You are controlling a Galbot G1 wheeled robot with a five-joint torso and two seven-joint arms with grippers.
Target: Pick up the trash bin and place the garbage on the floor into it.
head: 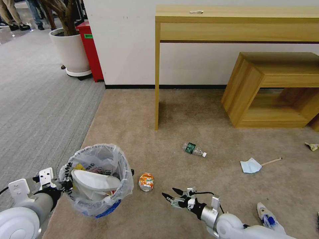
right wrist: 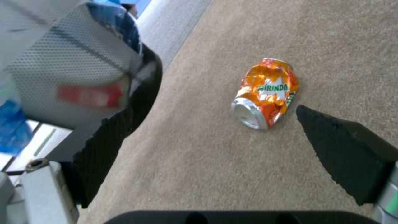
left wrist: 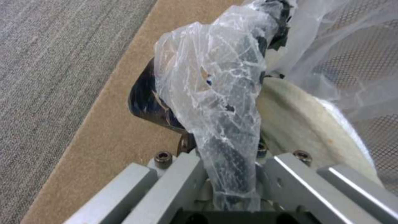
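Can [head: 146,182] lies on the floor [head: 199,132] just ahead of the spread right tool [head: 173,194], beside the bin [head: 96,179] the left tool [head: 64,183] clamps.

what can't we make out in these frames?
- Trash bin contents, head view: a white slipper covers whatever lies beneath.
- Left end effector, left wrist view: the bag's plastic wraps over the rim it clamps, hiding the fingertips.
- Red item, right wrist view: blurred behind the bin's mesh, unidentifiable.
- Small item, head view: cut by the edge.
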